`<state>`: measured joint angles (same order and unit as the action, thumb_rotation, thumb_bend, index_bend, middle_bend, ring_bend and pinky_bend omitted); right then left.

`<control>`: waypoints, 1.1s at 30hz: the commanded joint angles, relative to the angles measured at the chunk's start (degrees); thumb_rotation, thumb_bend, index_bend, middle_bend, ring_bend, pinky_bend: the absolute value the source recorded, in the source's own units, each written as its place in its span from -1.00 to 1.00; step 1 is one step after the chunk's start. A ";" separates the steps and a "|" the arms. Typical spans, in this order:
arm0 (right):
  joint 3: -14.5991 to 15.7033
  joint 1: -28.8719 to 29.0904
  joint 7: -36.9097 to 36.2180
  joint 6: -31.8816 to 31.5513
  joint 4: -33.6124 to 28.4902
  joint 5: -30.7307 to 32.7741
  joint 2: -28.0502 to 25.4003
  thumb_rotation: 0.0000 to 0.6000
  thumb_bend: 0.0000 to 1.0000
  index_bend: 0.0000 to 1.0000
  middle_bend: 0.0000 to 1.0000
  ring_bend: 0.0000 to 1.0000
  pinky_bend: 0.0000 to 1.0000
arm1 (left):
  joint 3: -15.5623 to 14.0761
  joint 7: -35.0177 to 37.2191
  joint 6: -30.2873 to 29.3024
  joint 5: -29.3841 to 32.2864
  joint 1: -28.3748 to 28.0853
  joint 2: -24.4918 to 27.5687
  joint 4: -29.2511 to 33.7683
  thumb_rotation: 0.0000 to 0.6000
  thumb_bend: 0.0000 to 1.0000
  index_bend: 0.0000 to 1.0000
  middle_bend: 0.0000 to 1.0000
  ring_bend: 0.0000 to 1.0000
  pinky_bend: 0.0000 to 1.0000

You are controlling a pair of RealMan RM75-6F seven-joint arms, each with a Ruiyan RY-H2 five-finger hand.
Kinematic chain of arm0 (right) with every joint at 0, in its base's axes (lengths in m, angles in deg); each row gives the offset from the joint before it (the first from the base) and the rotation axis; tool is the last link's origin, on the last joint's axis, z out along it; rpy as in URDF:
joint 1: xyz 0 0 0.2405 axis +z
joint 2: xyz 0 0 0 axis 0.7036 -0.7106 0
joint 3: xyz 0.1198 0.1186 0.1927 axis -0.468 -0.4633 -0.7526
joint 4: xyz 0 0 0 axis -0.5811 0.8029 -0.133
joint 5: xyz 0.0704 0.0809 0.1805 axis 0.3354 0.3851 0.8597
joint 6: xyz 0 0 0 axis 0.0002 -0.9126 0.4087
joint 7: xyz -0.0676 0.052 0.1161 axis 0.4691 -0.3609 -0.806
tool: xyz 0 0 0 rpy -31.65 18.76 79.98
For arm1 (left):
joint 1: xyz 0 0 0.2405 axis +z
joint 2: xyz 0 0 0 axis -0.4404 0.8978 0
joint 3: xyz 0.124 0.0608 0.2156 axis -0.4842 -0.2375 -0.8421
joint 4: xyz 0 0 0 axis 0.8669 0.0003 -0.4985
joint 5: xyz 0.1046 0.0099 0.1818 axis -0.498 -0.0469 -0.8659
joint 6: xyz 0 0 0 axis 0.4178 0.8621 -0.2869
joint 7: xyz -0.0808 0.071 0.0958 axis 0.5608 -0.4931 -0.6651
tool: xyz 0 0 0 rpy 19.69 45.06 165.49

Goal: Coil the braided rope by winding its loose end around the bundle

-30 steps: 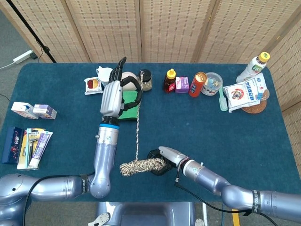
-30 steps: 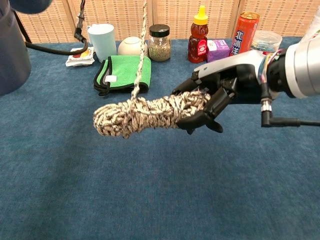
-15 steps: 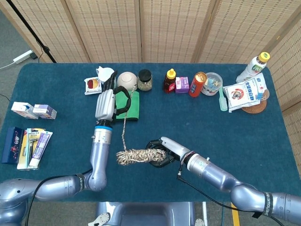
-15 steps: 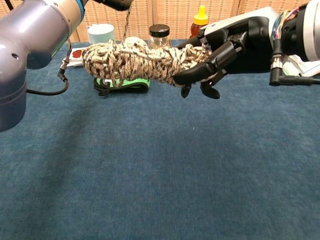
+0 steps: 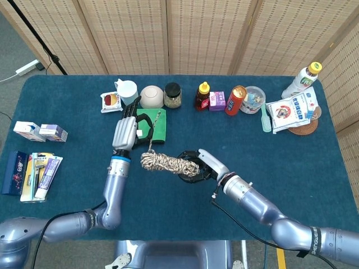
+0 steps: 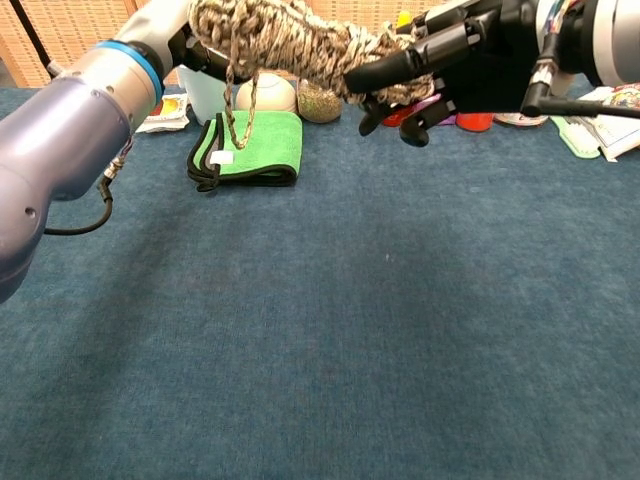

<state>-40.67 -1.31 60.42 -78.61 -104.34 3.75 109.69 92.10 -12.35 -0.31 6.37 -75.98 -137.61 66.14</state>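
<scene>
The braided rope bundle (image 5: 168,163) is lifted off the blue table (image 5: 269,151), lying roughly level. My right hand (image 5: 196,166) grips its right end, fingers wrapped around it; the chest view shows the right hand (image 6: 450,60) high, on the bundle (image 6: 290,35). My left hand (image 5: 127,130) is just left of the bundle's other end, fingers pointing away from me. The loose end (image 5: 153,134) runs from the bundle past the left thumb, which seems to pinch it. In the chest view the loose end (image 6: 233,110) hangs in a slack loop beside the left hand (image 6: 192,50).
A folded green cloth (image 5: 161,131) lies under the loose end. Behind it stand a cup (image 5: 128,88), a bowl (image 5: 151,96) and a jar (image 5: 173,95). Farther right are a honey bottle (image 5: 202,96), a can (image 5: 236,100) and packets (image 5: 289,112). Boxes (image 5: 39,131) sit at the left edge.
My right hand has raised the bundle and carried it away from me towards the left hand. The left hand has come down, and the taut strand has gone slack.
</scene>
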 commanded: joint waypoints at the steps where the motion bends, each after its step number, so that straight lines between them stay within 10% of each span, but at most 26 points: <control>1: 0.22 1.10 -1.19 -2.89 -0.16 2.70 -0.03 1.00 1.00 0.37 0.25 -0.07 0.35 | -1.33 0.49 0.36 -1.35 0.61 -0.50 -1.27 1.00 -0.17 0.36 -1.00 -1.00 -1.00; 33: -0.06 8.75 5.54 -31.30 4.46 25.46 6.46 1.00 1.00 0.37 0.26 -0.06 0.36 | -10.18 -2.16 3.42 -11.19 4.86 0.02 -3.90 1.00 -0.17 0.36 -1.00 -1.00 -1.00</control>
<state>-40.53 6.98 65.04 -108.44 -100.66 28.19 115.23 82.16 -14.38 3.11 -4.50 -71.32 -137.80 61.94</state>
